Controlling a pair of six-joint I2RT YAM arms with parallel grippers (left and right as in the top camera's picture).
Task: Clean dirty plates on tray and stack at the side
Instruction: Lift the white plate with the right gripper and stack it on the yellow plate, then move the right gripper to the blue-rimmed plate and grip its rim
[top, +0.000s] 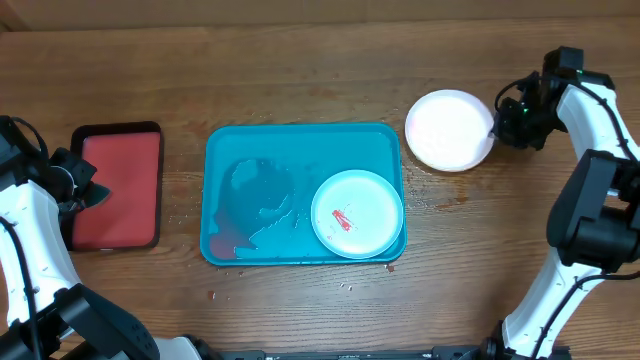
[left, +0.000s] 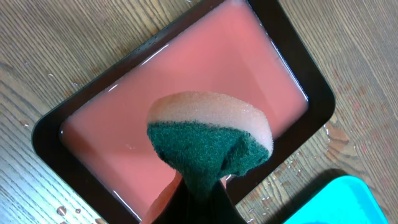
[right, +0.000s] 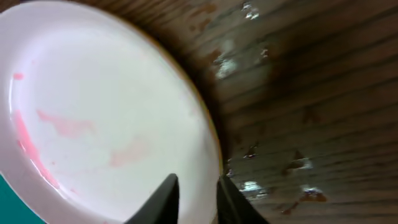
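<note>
One white plate (top: 449, 130), one mint plate (top: 370, 198)

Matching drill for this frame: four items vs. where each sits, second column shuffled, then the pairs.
1 white plate
2 mint plate
3 sponge
4 black tray

a held by left gripper
b on blue tray, red smear on it
c on bare table, beside blue tray's right end
d far left of table, pinkish liquid inside

Pairs: 1-c, 2-b, 3-a, 4-d
</note>
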